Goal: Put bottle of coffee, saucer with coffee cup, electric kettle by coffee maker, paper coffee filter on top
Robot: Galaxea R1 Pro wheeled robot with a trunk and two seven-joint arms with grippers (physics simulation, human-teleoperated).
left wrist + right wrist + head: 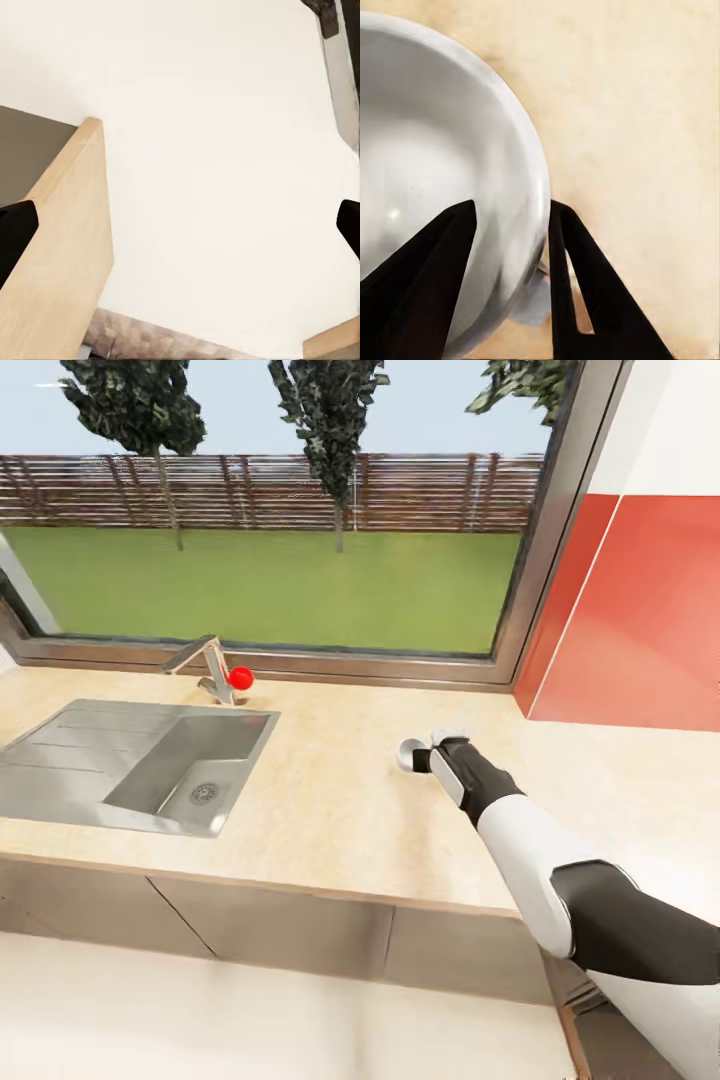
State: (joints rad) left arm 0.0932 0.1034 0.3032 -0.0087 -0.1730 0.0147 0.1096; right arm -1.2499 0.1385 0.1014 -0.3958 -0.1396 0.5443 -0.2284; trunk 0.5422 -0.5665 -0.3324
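**Right end effector pinches the cup rim above the counter**

The right end effector reaches out over the light wood-grain counter, its white and black arm coming in from the near right. At its tip sits the coffee cup, a small white round shape held above the counter surface, right of the sink and well short of the window sill.

In the right wrist view the coffee cup is seen from above as a plain white bowl. The two dark fingers straddle its rim: one lies inside the bowl, the other outside against the wall, so the end effector is closed on the cup's edge. A small pale bit shows between the outer finger and the cup wall, too unclear to name. Around the cup lies bare counter.

Left of the cup, a steel sink with a drainer is set into the counter, and behind it stands a metal tap with a red knob. Beyond the counter a wide window looks onto grass, trees and a fence. A red wall panel rises at the far right.

In the left wrist view the left end effector's dark fingertips sit wide apart at the picture's edges with nothing between them, over a pale floor and a wooden edge.
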